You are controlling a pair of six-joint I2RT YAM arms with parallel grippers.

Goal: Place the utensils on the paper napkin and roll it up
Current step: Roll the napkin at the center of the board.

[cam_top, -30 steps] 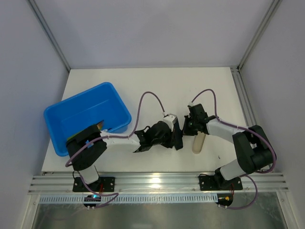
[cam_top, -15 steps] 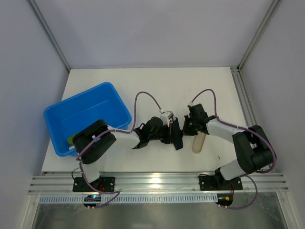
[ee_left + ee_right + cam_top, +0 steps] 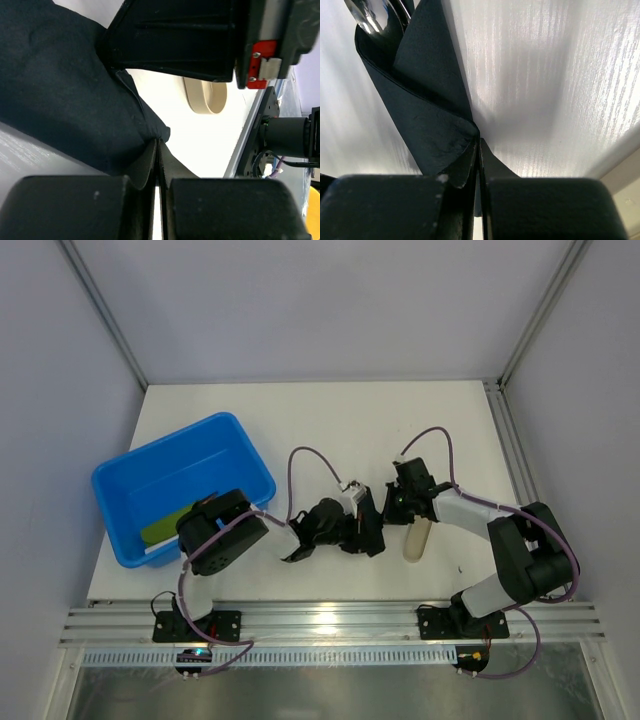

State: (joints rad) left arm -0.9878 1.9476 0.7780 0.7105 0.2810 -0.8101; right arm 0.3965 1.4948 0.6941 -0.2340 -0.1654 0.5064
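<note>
White tabletop (image 3: 330,420). Blue plastic tub (image 3: 190,480) at left, with a yellow-green flat piece (image 3: 165,530) inside. Left pincer (image 3: 372,532) and right pincer (image 3: 393,508) meet mid-tabletop. Thin black paper napkin (image 3: 298,553) pokes out under the left arm. Shallow beige tray (image 3: 417,538) lies just beside the right pincer.

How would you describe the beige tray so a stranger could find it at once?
Start at the white table and go right from the blue tub. The beige tray lies beside the right arm, the only pale, long oval thing among black parts.
</note>
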